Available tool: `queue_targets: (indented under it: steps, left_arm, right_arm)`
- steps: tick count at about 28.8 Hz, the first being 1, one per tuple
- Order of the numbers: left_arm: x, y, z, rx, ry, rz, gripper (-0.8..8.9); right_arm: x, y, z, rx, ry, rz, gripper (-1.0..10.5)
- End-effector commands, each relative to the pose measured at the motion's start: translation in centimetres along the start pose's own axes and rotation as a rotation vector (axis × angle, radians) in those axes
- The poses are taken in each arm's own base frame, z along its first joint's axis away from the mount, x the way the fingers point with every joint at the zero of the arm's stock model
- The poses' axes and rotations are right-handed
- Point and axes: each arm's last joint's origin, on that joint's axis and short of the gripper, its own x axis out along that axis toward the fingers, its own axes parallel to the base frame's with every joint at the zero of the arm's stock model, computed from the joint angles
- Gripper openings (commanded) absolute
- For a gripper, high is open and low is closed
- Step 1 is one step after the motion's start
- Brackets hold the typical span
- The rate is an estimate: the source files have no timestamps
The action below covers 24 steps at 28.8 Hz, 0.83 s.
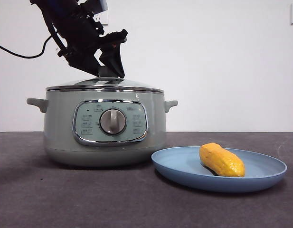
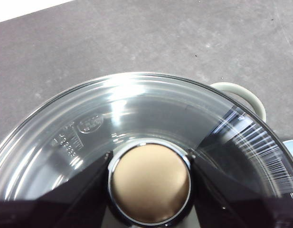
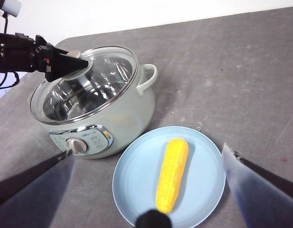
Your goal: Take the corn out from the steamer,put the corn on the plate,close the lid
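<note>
The glass lid (image 1: 104, 84) sits level on the sage-green steamer (image 1: 104, 128), its metal rim seated all round, while the left gripper (image 2: 150, 183) straddles the lid's knob (image 2: 150, 184) with a jaw close on either side; whether the jaws actually press the knob cannot be told. The corn (image 3: 172, 174) lies lengthwise across the middle of the light-blue plate (image 3: 132, 190), which rests on the grey table (image 1: 42, 199) just beside the pot. The right gripper (image 3: 151, 185) hovers above the plate with jaws spread wide and empty, apparently clear of the cob it has no further need to hold. Judging by this layout, only the knob's release remains.
</note>
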Motion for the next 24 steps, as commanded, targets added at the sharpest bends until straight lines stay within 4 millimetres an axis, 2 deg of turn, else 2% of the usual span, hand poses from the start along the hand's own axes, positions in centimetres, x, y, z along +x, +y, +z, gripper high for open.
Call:
queue_targets:
  steps: [1, 3, 4, 5, 8, 9, 17, 24]
  left_arm:
    - [0.6, -0.1, -1.2, 0.009, 0.081, -0.007, -0.06]
    - [0.6, -0.1, -1.3, 0.006, 0.086, -0.009, 0.10]
    - [0.6, -0.1, -1.3, 0.006, 0.087, -0.010, 0.51]
    - [0.6, -0.1, -1.3, 0.006, 0.087, -0.010, 1.23]
    - [0.6, -0.1, -1.2, 0.006, 0.083, -0.009, 4.82]
    - [0.6, -0.1, -1.2, 0.006, 0.083, -0.009, 5.54]
    - [-0.9, -0.2, -0.4, 0.009, 0.043, -0.006, 5.74]
    - [-4.5, -0.5, 0.8, 0.013, -0.008, -0.006, 5.74]
  right_arm:
    - [0.1, 0.0, -0.1, -0.009, -0.001, 0.000, 5.4]
    - [0.1, 0.0, -0.1, -0.010, -0.001, 0.001, 5.4]
    - [0.1, 0.0, -0.1, -0.010, 0.000, 0.003, 5.4]
    - [0.1, 0.0, -0.1, -0.010, 0.001, 0.006, 5.4]
    - [0.1, 0.0, -0.1, -0.010, 0.005, 0.005, 5.4]
    - [0.1, 0.0, -0.1, -0.010, 0.007, 0.005, 5.4]
    - [0.1, -0.1, -0.4, -0.012, 0.035, -0.002, 5.4]
    - [0.1, -0.1, -0.6, -0.020, 0.053, -0.007, 5.4]
